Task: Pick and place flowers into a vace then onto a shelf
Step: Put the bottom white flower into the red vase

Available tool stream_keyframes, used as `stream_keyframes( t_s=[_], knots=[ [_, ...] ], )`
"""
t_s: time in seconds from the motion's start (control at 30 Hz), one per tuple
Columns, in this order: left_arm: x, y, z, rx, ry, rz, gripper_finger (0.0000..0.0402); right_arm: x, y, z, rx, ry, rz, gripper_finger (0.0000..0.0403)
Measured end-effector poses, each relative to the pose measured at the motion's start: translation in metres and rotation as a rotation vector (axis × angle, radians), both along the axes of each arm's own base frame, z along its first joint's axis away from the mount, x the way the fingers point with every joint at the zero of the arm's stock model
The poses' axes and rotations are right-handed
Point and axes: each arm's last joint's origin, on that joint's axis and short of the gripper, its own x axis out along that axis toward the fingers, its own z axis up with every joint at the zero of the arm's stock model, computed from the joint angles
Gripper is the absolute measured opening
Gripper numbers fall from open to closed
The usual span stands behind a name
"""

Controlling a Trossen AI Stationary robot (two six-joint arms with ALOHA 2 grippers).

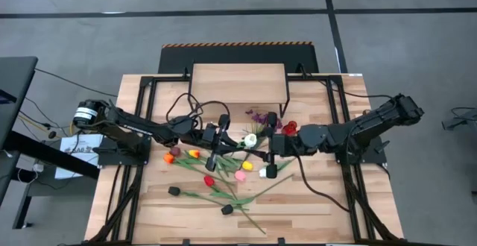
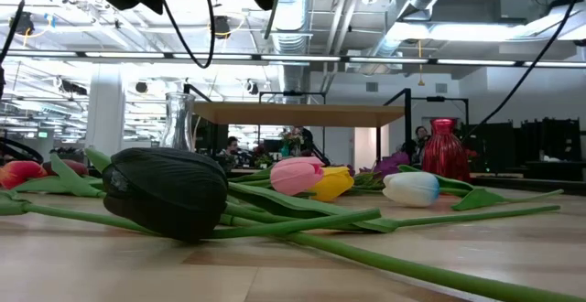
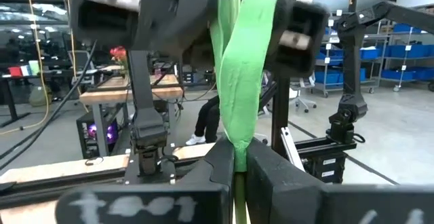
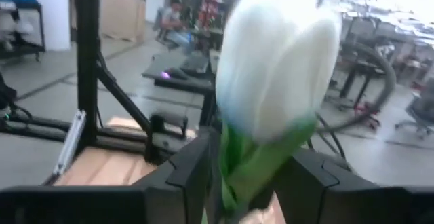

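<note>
Closest up in the low view, a black tulip is lying on its side on the wooden table, with pink, yellow and white heads strung out behind it. Seen from overhead going left to right, the left gripper is parked over the middle of the flowers, and its wrist view shows the fingers pinched tight on a green stem. Right next to it, the right gripper is still partly open around a white tulip just under the head. A clear vase and a red vase are standing farther back, near the shelf, which is sitting at the far edge of the table with no flowers on it yet.
</note>
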Motion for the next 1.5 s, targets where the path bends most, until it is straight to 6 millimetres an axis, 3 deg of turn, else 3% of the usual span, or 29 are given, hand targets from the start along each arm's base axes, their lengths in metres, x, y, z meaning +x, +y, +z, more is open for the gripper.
stream_keyframes(
  t_s=[0.27, 0.57, 0.83, 1.23, 1.5],
  knots=[
    [0.000, 0.001, -0.001, -0.004, 0.009, 0.020, 0.0000, -0.002, 0.001, 0.006, -0.018, -0.040, 0.017, 0.0139],
    [0.000, 0.001, -0.001, -0.004, 0.013, 0.023, 0.0000, -0.002, 0.000, 0.006, -0.034, -0.039, 0.000, 0.0017],
    [0.001, 0.001, -0.002, -0.024, 0.025, 0.029, 0.0005, -0.002, -0.001, 0.005, -0.046, -0.028, -0.031, 0.0017],
    [0.010, 0.004, -0.005, 0.003, 0.222, 0.159, 0.0143, -0.002, -0.002, -0.001, -0.068, 0.031, -0.070, 0.0021],
    [0.007, 0.014, -0.010, 0.019, 0.316, 0.216, 0.0178, -0.007, -0.007, -0.010, -0.073, 0.146, -0.192, 0.0022]
  ],
)
